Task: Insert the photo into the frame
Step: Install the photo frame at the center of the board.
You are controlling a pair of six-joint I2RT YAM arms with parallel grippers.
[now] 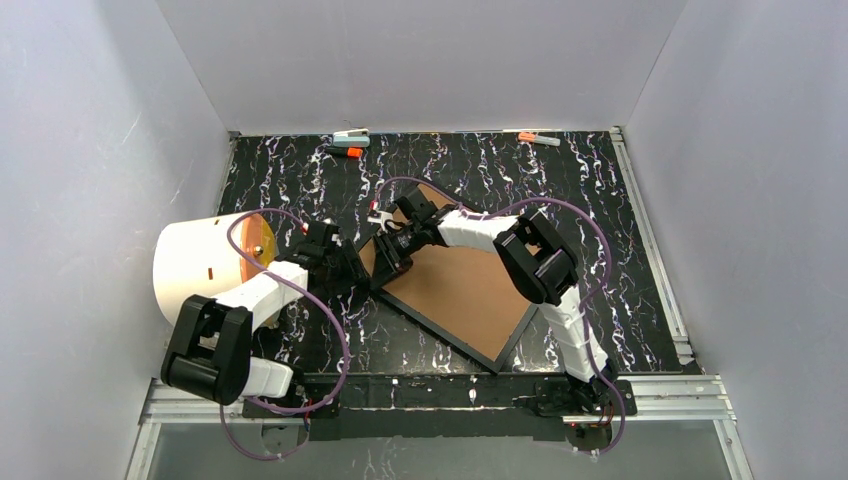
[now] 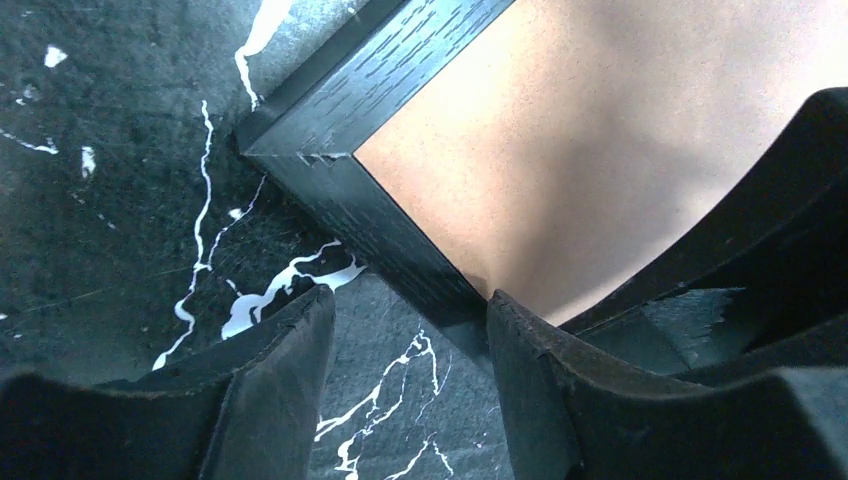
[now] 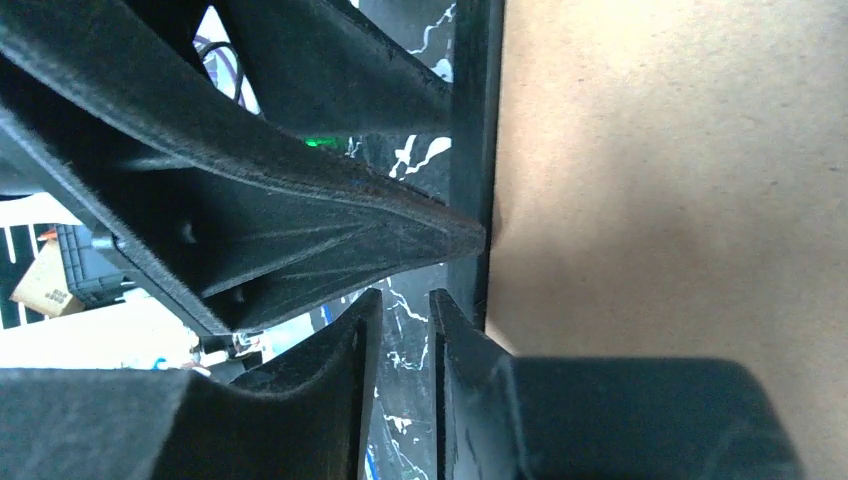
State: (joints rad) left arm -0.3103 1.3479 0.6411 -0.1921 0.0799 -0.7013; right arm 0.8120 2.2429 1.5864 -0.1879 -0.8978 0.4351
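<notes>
Frame: black, matt, grained. Backing board: brown, matt, fibrous. Table: black marble-look, slight sheen.

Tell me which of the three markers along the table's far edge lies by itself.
The orange-and-white marker, toward the far right; the pale marker and the dark marker lie together, left of centre.

Your left pincer and right pincer sit low, nearly tip to tip. Left's jaws are spread, right's barely a slit apart.
</notes>
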